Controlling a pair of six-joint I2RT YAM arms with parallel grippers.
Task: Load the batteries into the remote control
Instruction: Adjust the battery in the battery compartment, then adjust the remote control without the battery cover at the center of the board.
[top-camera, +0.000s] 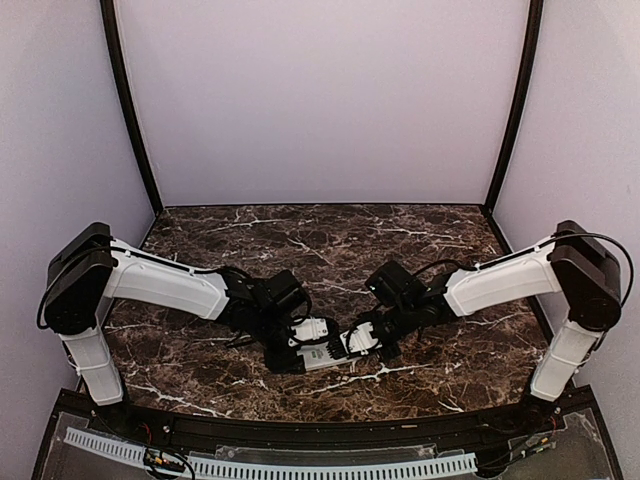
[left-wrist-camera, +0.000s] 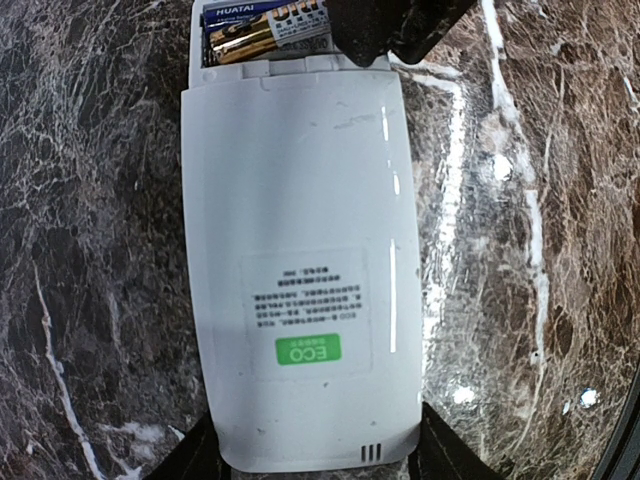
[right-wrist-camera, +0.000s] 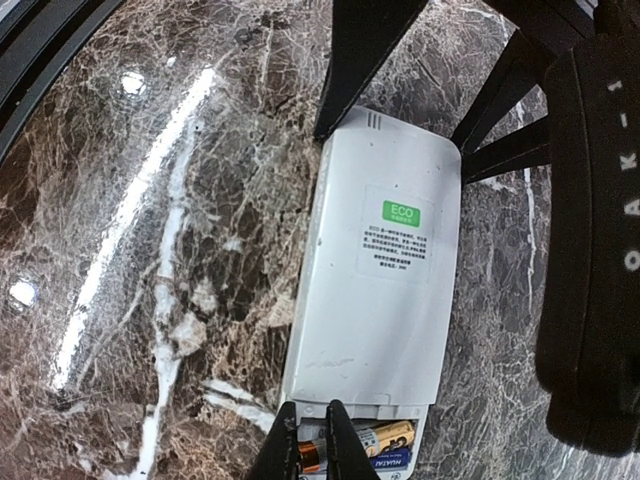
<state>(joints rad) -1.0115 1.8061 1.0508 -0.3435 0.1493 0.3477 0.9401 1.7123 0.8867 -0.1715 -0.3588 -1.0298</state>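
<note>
The white remote control (top-camera: 325, 358) lies face down on the marble, its back with a green ECO label (left-wrist-camera: 308, 349) facing up. My left gripper (left-wrist-camera: 318, 455) is shut on the remote's end, one dark finger (left-wrist-camera: 190, 455) against each side. At the other end the battery compartment is uncovered. A gold battery (right-wrist-camera: 390, 440) and a blue HUATAI battery (right-wrist-camera: 392, 463) lie inside. My right gripper (right-wrist-camera: 312, 450) reaches into the compartment, its fingers closed on the gold battery's copper end. The remote's front is hidden.
Dark marble tabletop (top-camera: 300, 240) extends on all sides, bounded by lilac walls and black corner posts (top-camera: 128, 100). A black rail (top-camera: 300, 430) runs along the near edge. The left wrist's camera housing (right-wrist-camera: 595, 230) looms at the right of the right wrist view.
</note>
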